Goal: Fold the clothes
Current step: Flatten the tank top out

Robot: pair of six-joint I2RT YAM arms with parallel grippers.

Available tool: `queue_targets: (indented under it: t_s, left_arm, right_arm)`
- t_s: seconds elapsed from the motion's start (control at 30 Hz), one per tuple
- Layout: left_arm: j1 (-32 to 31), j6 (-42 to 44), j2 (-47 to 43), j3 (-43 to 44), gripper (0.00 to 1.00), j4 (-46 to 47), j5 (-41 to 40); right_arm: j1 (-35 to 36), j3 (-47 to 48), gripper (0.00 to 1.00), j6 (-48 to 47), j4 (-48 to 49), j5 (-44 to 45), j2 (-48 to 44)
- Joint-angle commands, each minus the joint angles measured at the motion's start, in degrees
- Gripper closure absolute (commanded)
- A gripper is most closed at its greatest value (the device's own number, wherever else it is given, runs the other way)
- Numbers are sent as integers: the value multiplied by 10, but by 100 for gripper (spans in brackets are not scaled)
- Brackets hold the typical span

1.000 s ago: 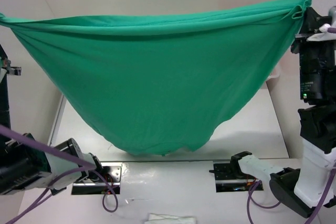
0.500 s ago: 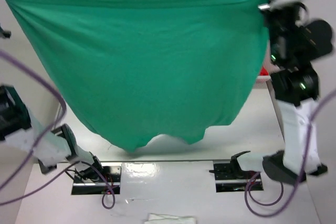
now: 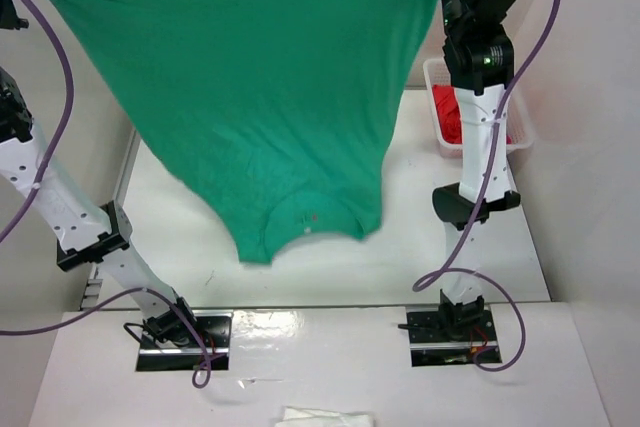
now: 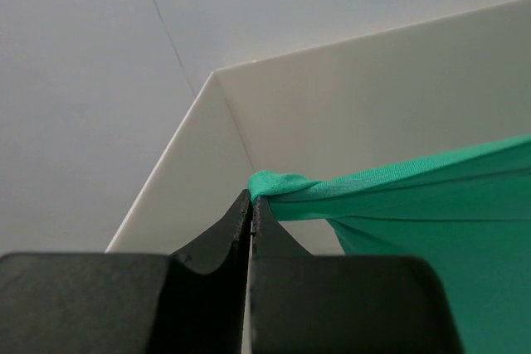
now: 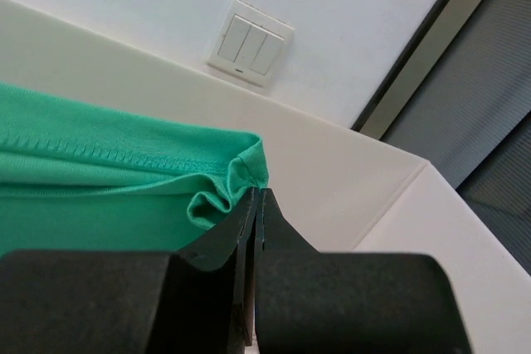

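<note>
At the upper left of the overhead view the left arm reaches high. Its wrist camera shows the left gripper pinched tight on a bunched corner of the emerald-green T-shirt, with no gap between the jaws.

From that corner the fabric runs in a taut line along the top of the frame and hangs down as a broad sheet. It narrows to the neck opening at centre, so the shirt is upside down, held by its hem. This looks deliberate: with the two hem corners pulled apart, the cloth's own weight draws the body flat and lets creases drop out. That would leave it ready to lay out square on the white worktop. Whether the collar end touches the worktop cannot be told from above.

At the upper right, the right gripper is likewise closed hard on the other hem corner. The stitched edge and a small pucker of cloth show just beside its tips.

Further right a red garment lies in a white basket, apart from the shirt. Folding proper has not begun; the likely next step is lowering the sheet evenly so it does not bunch.
</note>
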Motion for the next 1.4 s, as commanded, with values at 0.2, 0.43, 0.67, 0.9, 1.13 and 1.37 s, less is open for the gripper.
queue_targets:
  t_s: [0.2, 0.43, 0.67, 0.9, 1.13, 1.37]
  left_arm:
    - [7, -28, -10, 15, 100, 119, -23]
    - [7, -28, -53, 21, 100, 107, -5]
    - [7, 22, -59, 21, 98, -70, 91]
    - [15, 117, -14, 21, 100, -238, 131]
    - [23, 83, -100, 21, 100, -144, 93]
    - [23, 28, -176, 21, 100, -89, 52]
  right_arm:
    - [-42, 61, 100, 49, 46, 24, -15]
    - [-47, 61, 100, 57, 25, -11, -67]
    - [-59, 61, 100, 15, -213, -123, -81]
    - [-104, 61, 100, 14, -426, -243, -59]
    - [-140, 61, 100, 50, -334, -280, -152]
    - [-140, 61, 100, 69, -284, -275, -248]
